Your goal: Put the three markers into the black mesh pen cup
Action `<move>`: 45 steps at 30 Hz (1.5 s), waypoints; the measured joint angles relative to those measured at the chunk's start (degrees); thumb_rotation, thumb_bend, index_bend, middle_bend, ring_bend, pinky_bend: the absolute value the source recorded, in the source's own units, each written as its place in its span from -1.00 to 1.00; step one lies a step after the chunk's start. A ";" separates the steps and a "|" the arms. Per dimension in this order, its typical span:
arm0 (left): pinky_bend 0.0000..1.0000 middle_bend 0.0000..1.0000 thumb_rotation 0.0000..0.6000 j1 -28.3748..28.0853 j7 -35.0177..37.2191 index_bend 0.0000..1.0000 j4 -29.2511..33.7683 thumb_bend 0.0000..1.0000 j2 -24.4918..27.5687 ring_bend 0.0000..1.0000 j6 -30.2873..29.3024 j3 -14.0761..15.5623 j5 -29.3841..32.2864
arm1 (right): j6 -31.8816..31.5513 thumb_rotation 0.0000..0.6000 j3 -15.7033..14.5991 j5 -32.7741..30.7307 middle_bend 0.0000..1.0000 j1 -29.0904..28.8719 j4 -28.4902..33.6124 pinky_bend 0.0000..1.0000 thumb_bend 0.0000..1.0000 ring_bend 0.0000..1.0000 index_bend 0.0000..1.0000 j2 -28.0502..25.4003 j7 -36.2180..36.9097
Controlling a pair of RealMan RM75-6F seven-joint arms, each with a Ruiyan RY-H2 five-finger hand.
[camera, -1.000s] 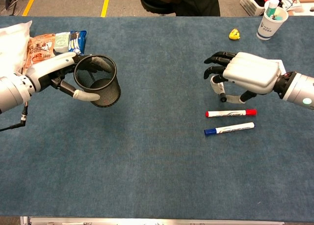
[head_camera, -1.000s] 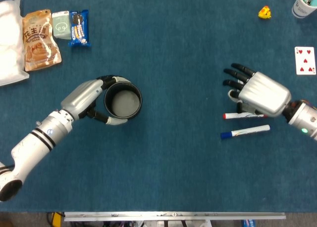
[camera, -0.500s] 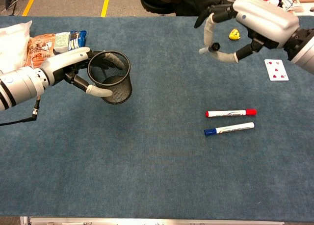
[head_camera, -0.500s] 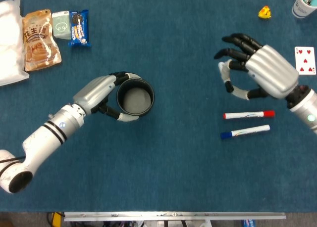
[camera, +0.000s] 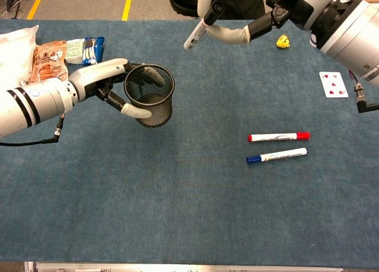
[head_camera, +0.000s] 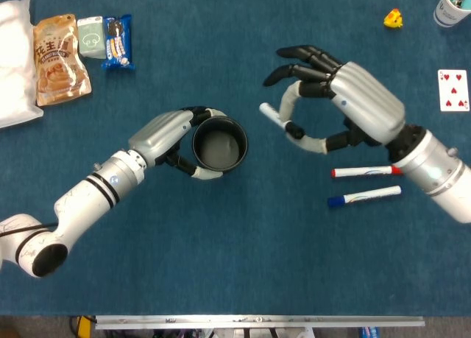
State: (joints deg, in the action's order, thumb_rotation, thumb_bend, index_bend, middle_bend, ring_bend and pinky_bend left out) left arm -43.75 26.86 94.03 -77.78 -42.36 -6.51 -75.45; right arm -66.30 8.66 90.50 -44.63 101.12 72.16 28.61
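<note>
My left hand grips the black mesh pen cup by its side and holds it just above the blue table. High over the table my right hand pinches a white marker with a black cap, which hangs tilted up and to the right of the cup's mouth. A red-capped marker and a blue-capped marker lie side by side on the table at the right.
Snack packets and a white bag lie at the far left. A playing card, a small yellow toy and a paper cup are at the far right.
My left hand has carried the cup rightward toward the table's middle. My right hand has risen and swung left with the black-capped marker, away from the two markers on the table.
</note>
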 measured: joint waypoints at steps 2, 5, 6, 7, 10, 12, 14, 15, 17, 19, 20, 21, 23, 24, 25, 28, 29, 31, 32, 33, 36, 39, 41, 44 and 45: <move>-0.73 -0.57 0.67 -0.28 -0.53 -0.44 0.01 -0.70 -0.11 -0.69 0.25 -0.37 0.62 | 0.48 1.00 0.59 -0.30 -0.37 -0.39 0.73 -0.78 -0.40 -0.78 0.14 0.43 0.49; -0.73 -0.57 0.68 -0.78 -1.44 -0.44 -0.01 -0.70 -0.19 -0.69 0.71 -0.91 1.47 | 1.01 1.00 0.75 -0.68 -0.37 -0.67 0.56 -0.78 -0.40 -0.78 0.14 1.32 0.21; -0.73 -0.57 0.68 -1.00 -1.81 -0.44 0.02 -0.70 -0.20 -0.69 0.91 -1.14 1.79 | 1.21 1.00 0.79 -0.79 -0.37 -0.77 0.45 -0.78 -0.40 -0.78 0.14 1.84 0.43; -0.73 -0.57 0.67 -1.16 -2.05 -0.44 0.05 -0.70 -0.20 -0.69 1.04 -1.31 2.00 | 1.43 1.00 0.83 -0.88 -0.37 -0.89 0.26 -0.78 -0.40 -0.78 0.14 2.59 0.79; -0.73 -0.57 0.68 -1.68 -2.80 -0.44 0.25 -0.70 -0.19 -0.69 1.36 -1.94 2.65 | 1.95 1.00 0.91 -0.96 -0.37 -1.23 -0.32 -0.78 -0.40 -0.78 0.14 4.26 1.03; -0.73 -0.57 0.67 -1.96 -3.23 -0.44 0.45 -0.70 -0.22 -0.69 1.50 -2.25 2.91 | 2.36 1.00 1.03 -1.07 -0.37 -1.51 -0.69 -0.78 -0.40 -0.78 0.14 5.02 1.03; -0.73 -0.57 0.67 -2.17 -3.60 -0.44 0.68 -0.70 -0.28 -0.69 1.60 -2.46 3.10 | 2.70 1.00 1.20 -1.20 -0.37 -1.80 -1.12 -0.78 -0.40 -0.78 0.14 5.77 0.56; -0.73 -0.57 0.67 -2.25 -3.76 -0.44 0.81 -0.70 -0.31 -0.69 1.62 -2.55 3.20 | 2.86 1.00 1.28 -1.29 -0.37 -1.93 -1.29 -0.78 -0.40 -0.78 0.14 6.15 0.30; -0.73 -0.57 0.67 -2.31 -3.97 -0.44 1.01 -0.70 -0.32 -0.69 1.63 -2.64 3.31 | 3.24 1.00 1.51 -1.59 -0.37 -2.25 -1.71 -0.78 -0.40 -0.78 0.14 7.08 -0.33; -0.73 -0.57 0.67 -2.38 -4.19 -0.44 1.29 -0.70 -0.27 -0.69 1.64 -2.74 3.44 | 3.64 1.00 1.82 -1.98 -0.37 -2.60 -2.18 -0.78 -0.40 -0.78 0.14 8.00 -1.15; -0.73 -0.57 0.67 -2.39 -4.29 -0.44 1.41 -0.70 -0.23 -0.69 1.62 -2.80 3.49 | 3.83 1.00 1.94 -2.16 -0.38 -2.76 -2.35 -0.78 -0.40 -0.78 0.14 8.39 -1.46; -0.73 -0.57 0.67 -2.39 -4.35 -0.44 1.55 -0.70 -0.17 -0.69 1.57 -2.84 3.54 | 4.06 1.00 2.05 -2.35 -0.40 -2.92 -2.51 -0.79 -0.40 -0.78 0.13 8.75 -1.78; -0.73 -0.57 0.67 -2.31 -4.37 -0.44 1.76 -0.70 -0.08 -0.69 1.38 -2.94 3.64 | 4.60 1.00 2.23 -2.75 -0.45 -3.24 -2.85 -0.83 -0.40 -0.78 0.07 9.34 -2.60; -0.73 -0.57 0.67 -2.25 -4.33 -0.44 1.84 -0.70 0.00 -0.69 1.31 -3.01 3.71 | 4.84 1.00 2.28 -2.92 -0.47 -3.36 -3.00 -0.84 -0.40 -0.79 0.01 9.56 -2.99; -0.73 -0.57 0.67 -2.22 -4.25 -0.44 1.87 -0.70 0.05 -0.69 1.29 -3.06 3.76 | 5.24 1.00 2.32 -3.18 -0.49 -3.53 -3.17 -0.86 -0.41 -0.79 -0.06 9.80 -3.52; -0.73 -0.57 0.67 -2.08 -3.84 -0.44 1.95 -0.70 0.33 -0.69 1.23 -3.19 3.79 | 6.10 1.00 2.41 -3.77 -0.56 -3.90 -3.53 -0.90 -0.43 -0.83 -0.26 10.34 -4.84; -0.73 -0.57 0.67 -2.02 -3.70 -0.44 1.93 -0.70 0.44 -0.69 1.15 -3.25 3.77 | 6.19 1.00 2.41 -3.84 -0.58 -3.95 -3.65 -0.90 -0.44 -0.84 -0.30 10.48 -5.29; -0.73 -0.57 0.68 -1.89 -3.46 -0.44 1.83 -0.70 0.66 -0.69 0.98 -3.40 3.71 | 6.12 1.00 2.43 -3.93 -0.61 -3.91 -3.85 -0.92 -0.50 -0.86 -0.41 10.67 -6.34; -0.73 -0.57 0.68 -1.86 -3.40 -0.44 1.79 -0.70 0.75 -0.69 0.96 -3.43 3.68 | 5.87 1.00 2.48 -3.93 -0.62 -3.81 -3.88 -0.92 -0.53 -0.86 -0.43 10.69 -6.66; -0.73 -0.57 0.68 -1.80 -3.29 -0.44 1.75 -0.70 0.96 -0.69 0.93 -3.45 3.61 | 5.46 1.00 2.54 -3.92 -0.62 -3.63 -3.86 -0.92 -0.55 -0.86 -0.43 10.66 -6.90; -0.73 -0.57 0.67 -1.42 -2.82 -0.44 1.74 -0.70 1.68 -0.69 0.61 -3.47 3.33 | 3.24 1.00 2.75 -3.61 -0.62 -2.52 -3.50 -0.92 -0.58 -0.86 -0.43 9.79 -7.73; -0.73 -0.57 0.67 -0.88 -2.20 -0.44 1.80 -0.70 2.58 -0.69 0.24 -3.35 2.91 | 0.27 1.00 2.75 -2.94 -0.57 -0.66 -2.92 -0.92 -0.58 -0.86 -0.38 7.63 -8.45; -0.73 -0.57 0.67 -0.49 -1.75 -0.44 1.89 -0.70 3.26 -0.69 -0.03 -3.26 2.57 | -1.86 1.00 2.43 -2.21 -0.51 0.97 -2.46 -0.92 -0.58 -0.85 -0.28 5.38 -8.67; -0.73 -0.57 0.68 0.20 -0.88 -0.44 2.24 -0.70 4.46 -0.69 -0.51 -3.04 1.87 | -3.52 1.00 1.03 -0.70 -0.46 3.40 -1.88 -0.92 -0.58 -0.82 -0.16 1.47 -8.83; -0.73 -0.57 0.68 0.48 -0.57 -0.44 2.40 -0.70 4.94 -0.69 -0.68 -2.90 1.54 | -3.81 1.00 0.25 -0.09 -0.45 4.15 -1.75 -0.92 -0.57 -0.82 -0.13 0.22 -8.92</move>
State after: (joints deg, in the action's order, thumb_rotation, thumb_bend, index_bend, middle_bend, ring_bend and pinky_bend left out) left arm -43.27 26.29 96.43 -72.85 -43.04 -9.41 -73.91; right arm -70.11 8.91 90.41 -40.48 99.37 72.39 19.69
